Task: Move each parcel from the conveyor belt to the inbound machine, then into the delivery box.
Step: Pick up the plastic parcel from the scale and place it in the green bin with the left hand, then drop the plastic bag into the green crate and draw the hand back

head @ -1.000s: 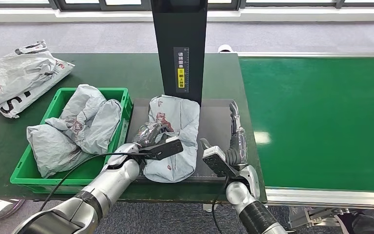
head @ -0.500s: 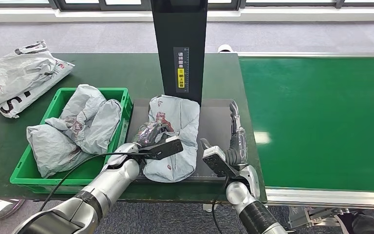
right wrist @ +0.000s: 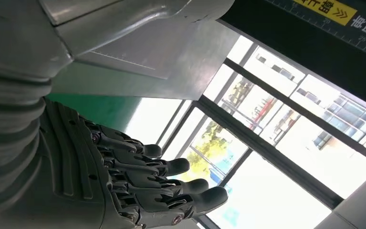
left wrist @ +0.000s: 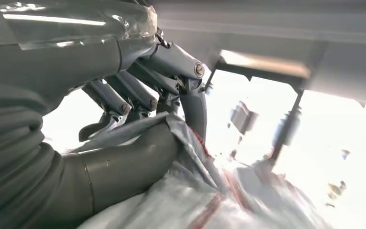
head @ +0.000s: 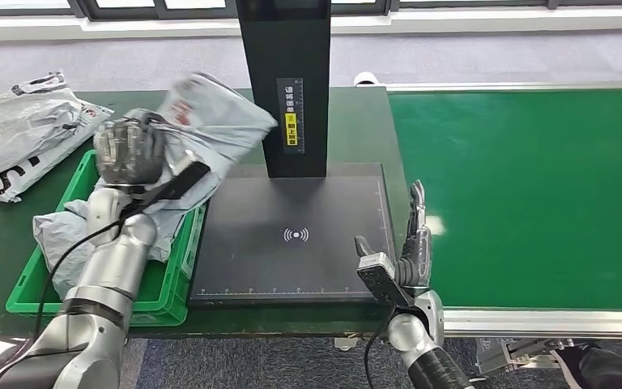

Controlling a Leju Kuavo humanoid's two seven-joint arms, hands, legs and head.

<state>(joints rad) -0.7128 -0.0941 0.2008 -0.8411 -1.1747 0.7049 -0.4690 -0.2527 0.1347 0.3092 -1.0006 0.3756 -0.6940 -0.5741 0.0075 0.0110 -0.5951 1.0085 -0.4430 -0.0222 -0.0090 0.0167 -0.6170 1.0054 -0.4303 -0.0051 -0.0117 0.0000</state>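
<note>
1. Your left hand (head: 129,151) gripped a grey poly-mailer parcel (head: 210,113), lifted clear of the scanner plate (head: 291,267) and hanging above the far end of the green delivery box (head: 174,288).

2. In the left wrist view, the thumb and dark fingers (left wrist: 124,98) were pinched on a fold of the bag's film, the rest of the parcel (left wrist: 209,200) trailing loose beyond them.

3. Your right hand (head: 409,251) stood empty at the plate's right edge, beside the conveyor belt (head: 534,194), fingers nearly straight and slightly apart; the right wrist view showed the same hand (right wrist: 138,186) holding nothing.

4. The parcel looked light and limp, a crumpled plastic bag that sagged and folded under its own weight. Its film was probably slick, so a grip on a bunched fold, as you had, seemed safer than a flat pinch on a smooth face.

5. Judged from its place over the box, the scan step appeared done and the drop was what remained.

6. The box already held other grey mailers (head: 73,231), heaped toward its far end and middle, leaving some room at the near end.

7. Box and plate sat side by side on a dark green table (head: 364,121), the inbound machine's black column (head: 283,81) rising at the plate's far edge.

8. More white-and-grey bags (head: 16,138) lay at the table's far left corner; windows ran along the wall behind.
</note>
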